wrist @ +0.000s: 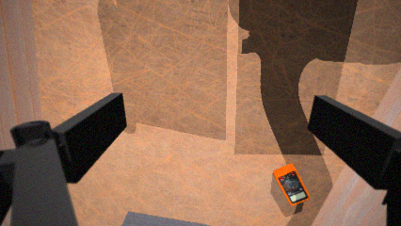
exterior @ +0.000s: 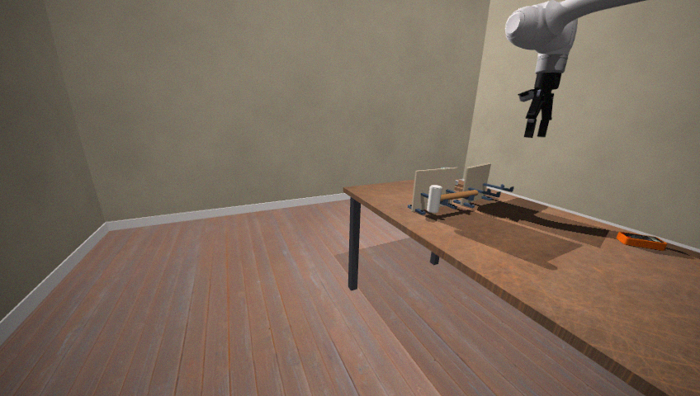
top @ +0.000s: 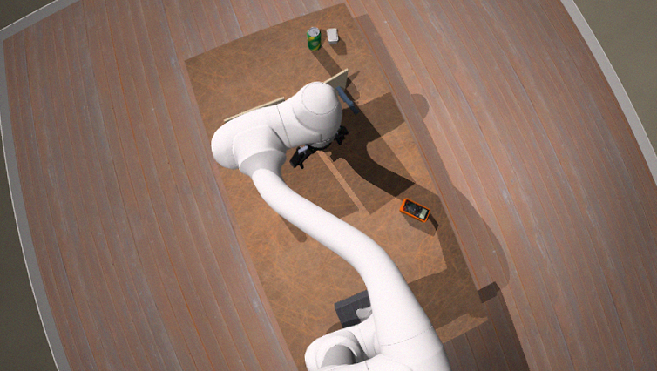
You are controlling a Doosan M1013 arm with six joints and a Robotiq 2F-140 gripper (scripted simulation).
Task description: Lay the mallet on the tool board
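The mallet (exterior: pixel 444 196), with a white head and a wooden handle, lies across the blue arms of the nearer tool board at the far end of the table. The empty tool board (exterior: pixel 477 176) stands just beyond it, its blue arms (exterior: pixel 496 187) bare. In the overhead view my arm hides the mallet; only the boards' top edges (top: pixel 336 78) and one blue arm (top: pixel 348 100) show. My gripper (exterior: pixel 536 131) hangs high above the table, in front of the boards, open and empty. It also shows in the overhead view (top: pixel 316 148) and in the wrist view (wrist: pixel 221 137), where it points down at the table.
An orange multimeter (top: pixel 414 209) lies on the table on the robot's side of the boards; it also shows in the wrist view (wrist: pixel 291 184). A green can (top: pixel 313 38) and a small white box (top: pixel 332 34) stand at the table's far end. The arm's grey base block (top: pixel 352 306) is at the near end.
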